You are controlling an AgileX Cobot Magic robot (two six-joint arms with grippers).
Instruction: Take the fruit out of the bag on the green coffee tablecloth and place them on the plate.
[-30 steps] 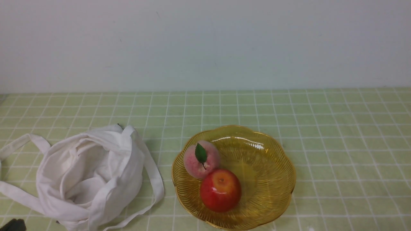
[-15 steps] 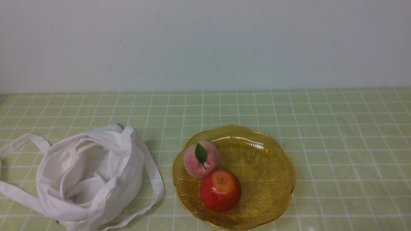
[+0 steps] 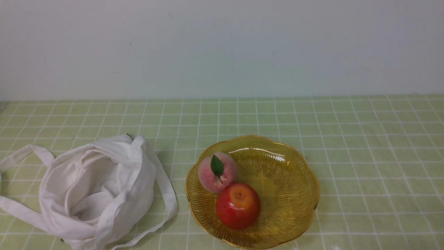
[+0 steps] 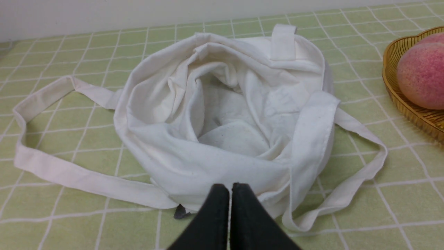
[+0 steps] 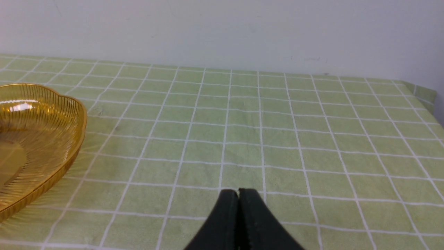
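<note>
Looking at the front view, we find the peach (image 3: 208, 177) resting in the amber dish (image 3: 291, 194), toward its left side, with a dark green leaf (image 3: 217, 166) and a short stem on its upper face. We note a glossy red apple (image 3: 238, 211) in the same dish, touching the peach and lying nearer to us, its skin turning orange-yellow around the stem hollow. The dish has a scalloped rim and fine ribbing, and bright reflections show on its far inner wall. To the left, apart from the dish, we record the white cloth bag (image 3: 138, 205), slumped, mouth agape, folds visible inside, its strap handles spread over the cloth. Beneath everything we see the green tablecloth (image 3: 367, 180), ruled with thin white lines, covering the counter; a pale plain wall (image 3: 222, 48) stands behind. In the left wrist view, we observe the left hand (image 4: 230, 189) with its tips pressed together, holding nothing. In the right wrist view, the right hand (image 5: 238, 192) is likewise closed on nothing, above the tablecloth.
</note>
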